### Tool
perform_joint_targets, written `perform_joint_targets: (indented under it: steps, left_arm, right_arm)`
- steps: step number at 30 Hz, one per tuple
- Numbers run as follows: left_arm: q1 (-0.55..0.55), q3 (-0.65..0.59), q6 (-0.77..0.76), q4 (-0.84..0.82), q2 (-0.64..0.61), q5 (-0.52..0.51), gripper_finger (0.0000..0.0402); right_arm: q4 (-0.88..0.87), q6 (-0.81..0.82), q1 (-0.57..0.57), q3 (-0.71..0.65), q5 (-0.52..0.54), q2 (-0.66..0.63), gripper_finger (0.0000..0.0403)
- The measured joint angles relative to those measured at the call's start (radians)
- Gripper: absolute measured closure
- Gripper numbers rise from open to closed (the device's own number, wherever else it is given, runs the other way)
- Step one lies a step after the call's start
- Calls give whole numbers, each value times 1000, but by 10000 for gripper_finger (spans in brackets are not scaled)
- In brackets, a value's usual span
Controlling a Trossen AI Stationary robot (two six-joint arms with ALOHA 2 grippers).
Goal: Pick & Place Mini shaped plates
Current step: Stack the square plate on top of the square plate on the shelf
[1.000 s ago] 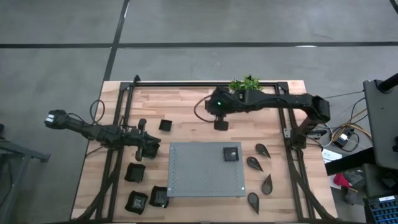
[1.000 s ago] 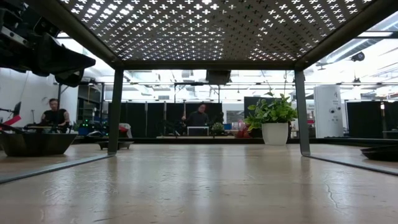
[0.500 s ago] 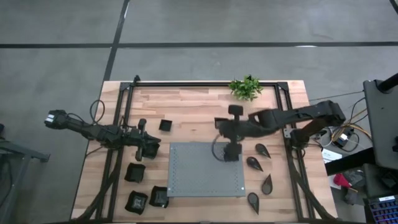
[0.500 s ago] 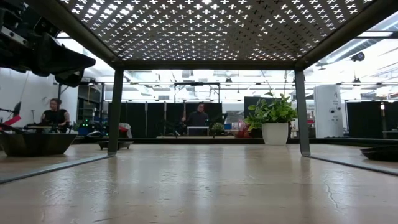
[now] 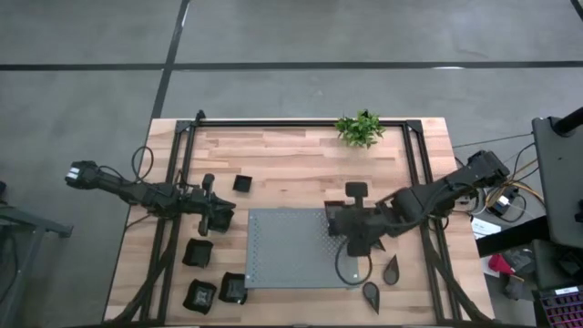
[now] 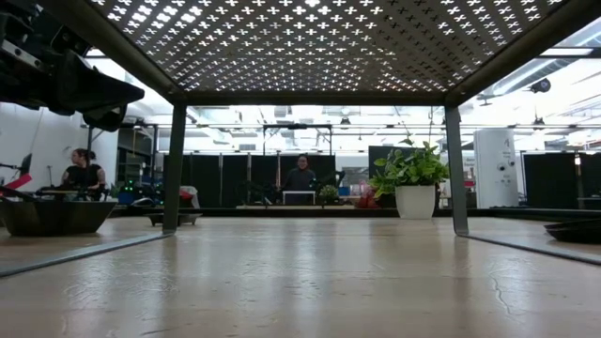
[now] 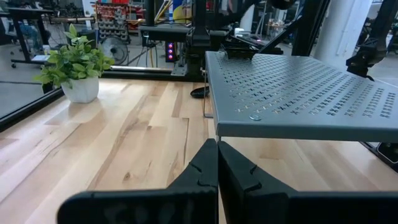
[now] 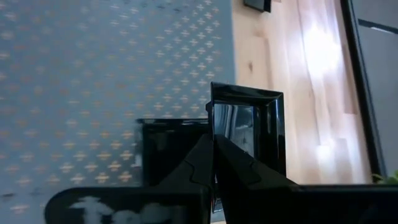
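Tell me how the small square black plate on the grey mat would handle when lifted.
Probably stiff: the small square plate shows crisp raised rims. Its glossy surface may slip. Lying flat on the mat, it shouldn't roll.

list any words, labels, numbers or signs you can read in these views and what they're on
None can be read.
Grey perforated mat: only a punched pattern of small crosses, no text.
Small black plates: no markings visible.
Shelves beyond the table in the left wrist view: coloured items, too small and blurred to read.
Right tool: no label visible.
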Motion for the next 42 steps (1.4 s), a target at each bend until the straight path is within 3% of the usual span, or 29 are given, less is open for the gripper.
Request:
perform_joint_targets:
  steps: [8,32,42]
  left_arm:
    - [0,0,0,0,0,0,401]
    - [0,0,0,-2,0,0,401]
    - [0,0,0,-2,0,0,401]
  right_arm:
    - [0,84,59,0,-8,4,394]
    - [-39,95,64,-3,-25,66,394]
    - [-32,112,63,-3,-23,66,339]
